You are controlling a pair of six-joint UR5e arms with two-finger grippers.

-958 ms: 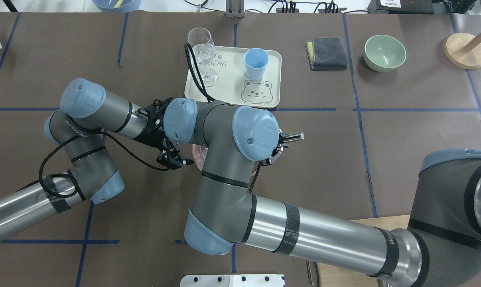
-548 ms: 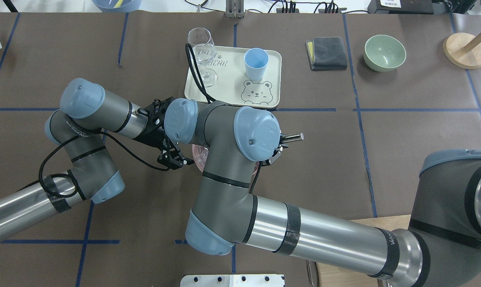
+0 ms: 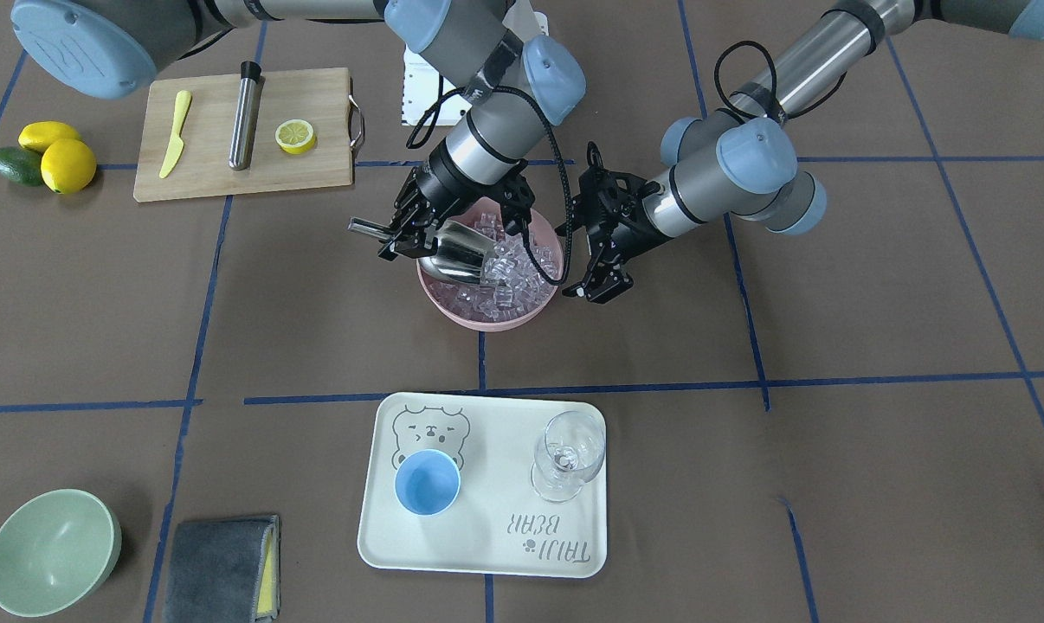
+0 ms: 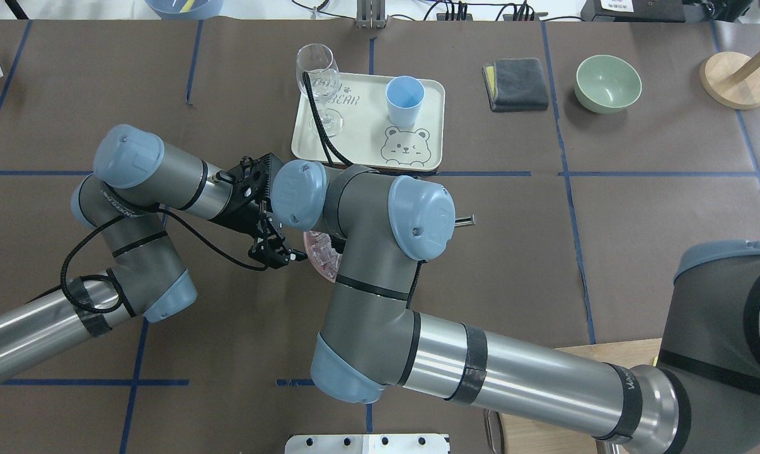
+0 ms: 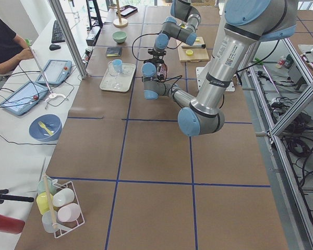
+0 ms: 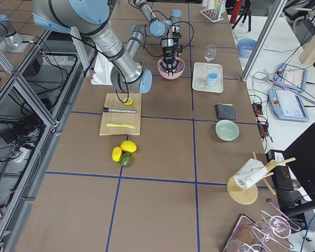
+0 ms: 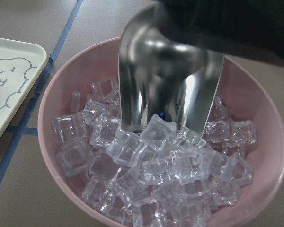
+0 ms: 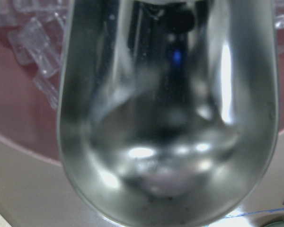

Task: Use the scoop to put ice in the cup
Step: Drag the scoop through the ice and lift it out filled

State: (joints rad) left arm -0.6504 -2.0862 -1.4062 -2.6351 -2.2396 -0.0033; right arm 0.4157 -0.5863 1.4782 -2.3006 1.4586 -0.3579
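Note:
My right gripper [image 3: 403, 234] is shut on the handle of the steel scoop [image 3: 457, 251]. The scoop tilts down into the pink bowl [image 3: 487, 318], its mouth against the ice [image 3: 513, 277]. The left wrist view shows the scoop [image 7: 170, 80] dipping into the ice [image 7: 156, 175]. In the right wrist view the scoop's trough [image 8: 168, 118] looks empty. My left gripper [image 3: 596, 281] is open and empty, just beside the bowl's rim. The light-blue cup [image 3: 427, 482] stands empty on the cream tray [image 3: 487, 554]. From overhead only the scoop's handle tip [image 4: 465, 221] shows.
A wine glass [image 3: 565, 454] stands on the tray next to the cup. A cutting board [image 3: 245, 177] holds a yellow knife, a steel tube and a lemon half. A green bowl [image 3: 50, 549] and a grey cloth [image 3: 219, 567] lie at the near left.
My right arm's wrist and elbow have shifted to the right in the overhead view. That uncovers more of the bowl and ice. The scoop's handle tip has drawn back slightly. The left arm has stayed still.

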